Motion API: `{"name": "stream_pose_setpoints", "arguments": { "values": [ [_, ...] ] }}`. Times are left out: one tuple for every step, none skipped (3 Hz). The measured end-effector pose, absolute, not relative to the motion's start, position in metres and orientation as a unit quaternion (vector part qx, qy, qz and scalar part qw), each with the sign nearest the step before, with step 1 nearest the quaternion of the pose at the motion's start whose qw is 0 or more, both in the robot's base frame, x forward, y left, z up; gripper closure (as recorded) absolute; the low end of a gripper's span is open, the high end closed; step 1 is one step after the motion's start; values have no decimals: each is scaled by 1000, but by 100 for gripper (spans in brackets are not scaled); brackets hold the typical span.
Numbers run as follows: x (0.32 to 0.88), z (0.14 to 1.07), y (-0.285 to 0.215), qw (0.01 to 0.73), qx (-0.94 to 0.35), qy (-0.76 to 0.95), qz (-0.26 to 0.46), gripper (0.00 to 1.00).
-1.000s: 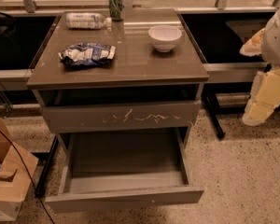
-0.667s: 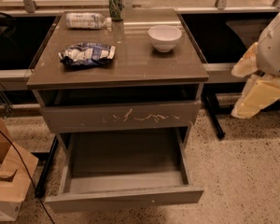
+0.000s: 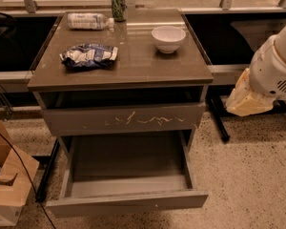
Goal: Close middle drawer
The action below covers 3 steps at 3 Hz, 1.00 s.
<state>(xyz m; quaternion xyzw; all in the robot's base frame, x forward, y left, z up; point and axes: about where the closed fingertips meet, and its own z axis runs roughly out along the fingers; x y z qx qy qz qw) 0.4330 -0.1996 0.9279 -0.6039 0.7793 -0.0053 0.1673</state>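
Note:
The middle drawer (image 3: 128,199) is pulled far out at the bottom of the grey-brown cabinet. Its front is plain and its inside (image 3: 126,163) is bare and grey. Above it sits a shut drawer front with pale scratch marks (image 3: 124,119). My white arm (image 3: 276,66) reaches in from the right edge. My gripper (image 3: 245,99) is the cream-coloured end of it, hanging just right of the cabinet at the height of the scratched front, not touching the cabinet or the open drawer.
On the cabinet top (image 3: 133,66) are a white bowl (image 3: 168,38), a crumpled blue chip bag (image 3: 89,56), a lying plastic bottle (image 3: 88,21) and a green can (image 3: 118,5). Cardboard boxes (image 3: 7,185) and cables lie on the floor at left. A black stand leg (image 3: 219,123) is at right.
My arm and gripper have moved down and slightly left, closer to the cabinet's right side. The drawer has not moved.

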Motion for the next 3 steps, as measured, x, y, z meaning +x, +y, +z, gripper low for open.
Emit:
{"name": "stream_pose_setpoints", "arguments": {
  "values": [
    [433, 926, -199, 163, -604, 780, -6, 100],
    [431, 892, -186, 146, -609, 780, 13, 100],
    [427, 837, -167, 123, -613, 779, 44, 100]
  ]
}}
